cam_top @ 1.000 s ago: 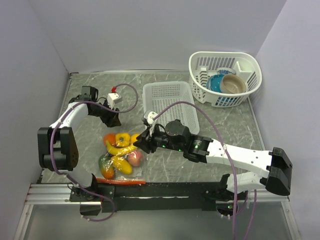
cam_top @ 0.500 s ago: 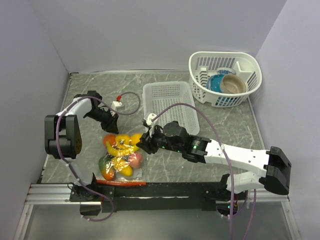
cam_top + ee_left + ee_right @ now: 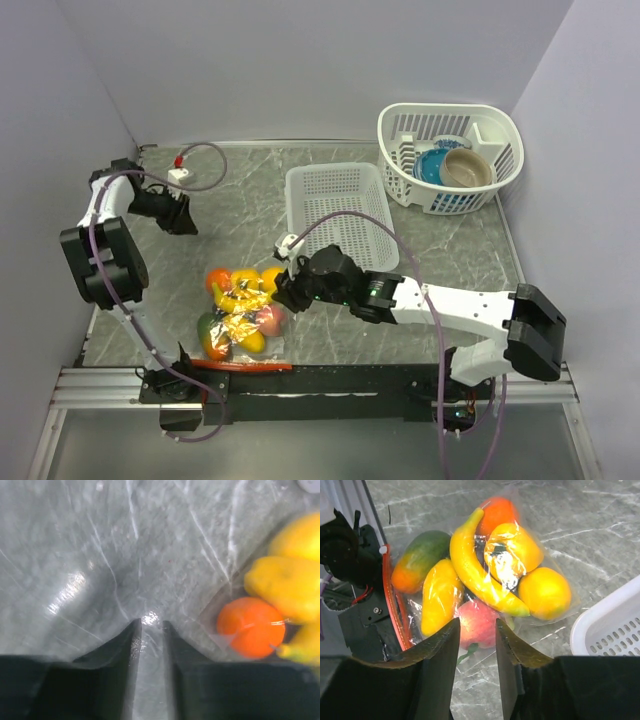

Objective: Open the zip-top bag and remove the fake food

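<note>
Jaws are standing narrowly parted and empty: right gripper (image 3: 476,630) hovering over the bag (image 3: 505,565), left gripper (image 3: 148,630) at its eleven o'clock, basket (image 3: 605,625) at one.

the top view is bright and evenly lit, sharp throughout, with only faint, soft shadows under the arms (image 3: 440,305) on the table (image 3: 240,190). the left wrist view is blurred all over — white glare patches sit on the marble, and the yellow fruit (image 3: 295,587) washes out at the right edge. the right wrist view is crisper; the bag (image 3: 502,562) throws hard highlights, while the near fingers (image 3: 437,655) are dark and soft.
</note>
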You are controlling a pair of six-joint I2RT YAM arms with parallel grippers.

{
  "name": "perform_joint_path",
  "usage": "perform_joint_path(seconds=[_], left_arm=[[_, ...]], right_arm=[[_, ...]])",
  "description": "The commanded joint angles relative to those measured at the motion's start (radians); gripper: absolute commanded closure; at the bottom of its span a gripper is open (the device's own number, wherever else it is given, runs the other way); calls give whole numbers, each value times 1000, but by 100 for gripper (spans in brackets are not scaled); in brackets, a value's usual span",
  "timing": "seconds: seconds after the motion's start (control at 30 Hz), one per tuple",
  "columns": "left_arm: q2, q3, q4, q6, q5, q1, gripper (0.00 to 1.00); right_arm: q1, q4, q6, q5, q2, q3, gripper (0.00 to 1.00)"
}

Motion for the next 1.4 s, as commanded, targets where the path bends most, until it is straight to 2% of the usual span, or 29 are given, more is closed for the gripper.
perform_joint_path(seconds=[0.0, 0.07, 0.13, 0.33, 0.43, 0.47, 0.57, 0.73, 0.9, 1.17, 1.23, 1.27, 1.33, 1.37], left_arm=[[28, 76, -315, 141, 143, -37, 41], [-15, -26, -311, 240, 85, -93, 34], [-42, -74, -311, 268, 86, -127, 28], [-26, -82, -317, 253, 94, -181, 27], [-83, -103, -317, 250, 86, -190, 26], [-98, -111, -315, 263, 82, -201, 23], [-129, -146, -314, 291, 74, -216, 22], [-57, -154, -311, 300, 70, -226, 16], [0, -172, -259, 287, 17, -232, 23], [-35, -261, -70, 205, -42, -242, 29], [-29, -277, -56, 190, -44, -261, 37], [-17, -281, -45, 184, -49, -265, 47], [-5, -284, -38, 168, -55, -272, 59], [3, -281, -33, 165, -58, -270, 68]], right_arm=[[0, 8, -16, -30, 39, 46, 56], [0, 15, -7, -36, 71, 49, 57], [0, 23, 0, -42, 108, 51, 59], [0, 29, 12, -41, 184, 46, 62], [0, 43, 20, -62, 201, 28, 58], [0, 51, 18, -65, 208, 23, 52], [0, 54, 15, -75, 229, 22, 45], [0, 52, 12, -65, 251, 37, 44], [0, 48, 7, -50, 260, 54, 45], [0, 48, 9, -42, 263, 65, 47], [0, 46, 7, -35, 267, 72, 48], [0, 42, 6, -32, 267, 74, 49], [0, 37, 7, -19, 272, 78, 51], [-2, 35, 9, -18, 274, 81, 51]])
